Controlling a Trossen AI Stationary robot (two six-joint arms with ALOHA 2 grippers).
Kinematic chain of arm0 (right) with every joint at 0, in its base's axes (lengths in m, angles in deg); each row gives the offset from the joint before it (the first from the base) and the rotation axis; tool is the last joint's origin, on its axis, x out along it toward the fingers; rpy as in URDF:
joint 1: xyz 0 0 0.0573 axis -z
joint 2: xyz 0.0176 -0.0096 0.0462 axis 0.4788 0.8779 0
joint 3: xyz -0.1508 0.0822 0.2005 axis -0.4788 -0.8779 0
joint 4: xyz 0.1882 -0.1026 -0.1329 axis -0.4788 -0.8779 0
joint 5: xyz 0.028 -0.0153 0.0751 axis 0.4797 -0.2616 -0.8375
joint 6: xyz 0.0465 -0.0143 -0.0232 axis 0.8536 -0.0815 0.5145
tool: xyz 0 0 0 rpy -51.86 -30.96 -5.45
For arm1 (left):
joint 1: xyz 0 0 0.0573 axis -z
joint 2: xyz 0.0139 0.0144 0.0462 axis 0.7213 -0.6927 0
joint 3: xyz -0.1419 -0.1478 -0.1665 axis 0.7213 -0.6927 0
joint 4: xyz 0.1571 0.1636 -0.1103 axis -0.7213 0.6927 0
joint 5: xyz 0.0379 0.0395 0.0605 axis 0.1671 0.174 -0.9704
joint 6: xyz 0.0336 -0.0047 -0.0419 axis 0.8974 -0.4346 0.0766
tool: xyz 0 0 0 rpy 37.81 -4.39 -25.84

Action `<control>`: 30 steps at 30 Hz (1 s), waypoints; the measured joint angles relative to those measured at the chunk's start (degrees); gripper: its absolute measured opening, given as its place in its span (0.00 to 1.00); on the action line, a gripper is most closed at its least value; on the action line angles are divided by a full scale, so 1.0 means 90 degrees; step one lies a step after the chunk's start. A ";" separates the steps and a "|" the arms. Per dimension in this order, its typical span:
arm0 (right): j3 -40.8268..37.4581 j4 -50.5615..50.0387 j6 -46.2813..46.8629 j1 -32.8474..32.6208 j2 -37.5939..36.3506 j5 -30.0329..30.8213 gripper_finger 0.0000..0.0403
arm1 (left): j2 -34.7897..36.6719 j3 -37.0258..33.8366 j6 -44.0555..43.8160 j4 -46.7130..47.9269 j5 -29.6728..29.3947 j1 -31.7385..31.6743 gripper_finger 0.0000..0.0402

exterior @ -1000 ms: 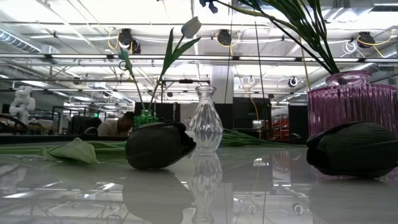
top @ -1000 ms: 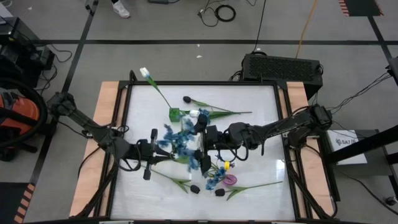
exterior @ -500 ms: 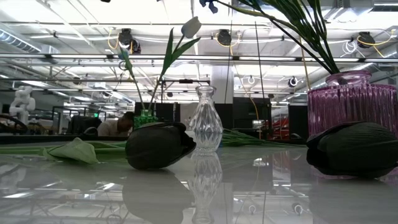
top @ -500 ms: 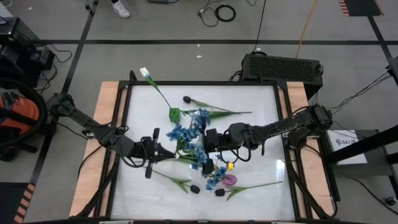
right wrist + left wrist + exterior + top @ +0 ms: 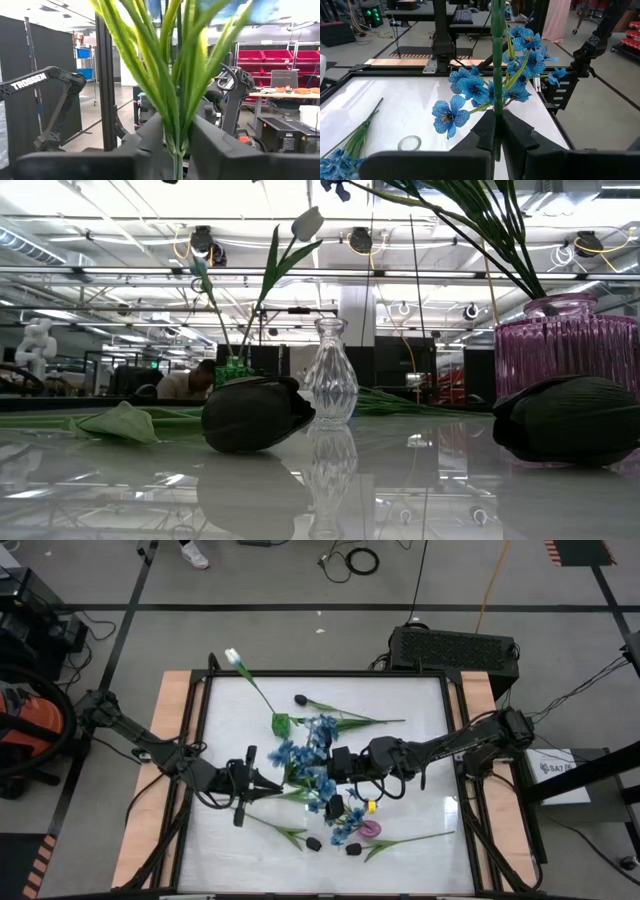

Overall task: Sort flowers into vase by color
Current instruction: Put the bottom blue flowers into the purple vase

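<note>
Gripping the blue spray (image 5: 305,755) at centre frame, both grippers met over the white desk (image 5: 420,705). Left gripper (image 5: 268,786) had its jaws closed on the stem; right gripper (image 5: 333,762) pinched the green stalks, apparently the same spray. A white tulip (image 5: 233,657) stood upper left; black buds (image 5: 256,413) lay low, beside the purple vase (image 5: 565,354).

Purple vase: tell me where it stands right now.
In the high view the purple vase stands on the table's near half, right of centre, beside a black tulip bud and below the right claw.
</note>
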 joint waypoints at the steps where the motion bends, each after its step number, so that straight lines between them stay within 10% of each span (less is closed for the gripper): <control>1: 0.0000 0.0003 -0.0036 0.0007 0.0000 0.0002 0.16 | 0.0000 0.0000 0.0000 -0.0008 -0.0003 0.0000 0.07; 15: -0.0002 -0.0587 -0.0145 -0.0038 -0.0239 0.0020 0.02 | 0.0017 0.0000 -0.0561 -0.0105 -0.0229 0.0106 0.33; 30: -0.0002 -0.3166 0.0053 -0.0954 -0.2978 0.0679 0.01 | 0.0413 0.0000 -0.0500 -0.0223 -0.0194 0.0436 0.40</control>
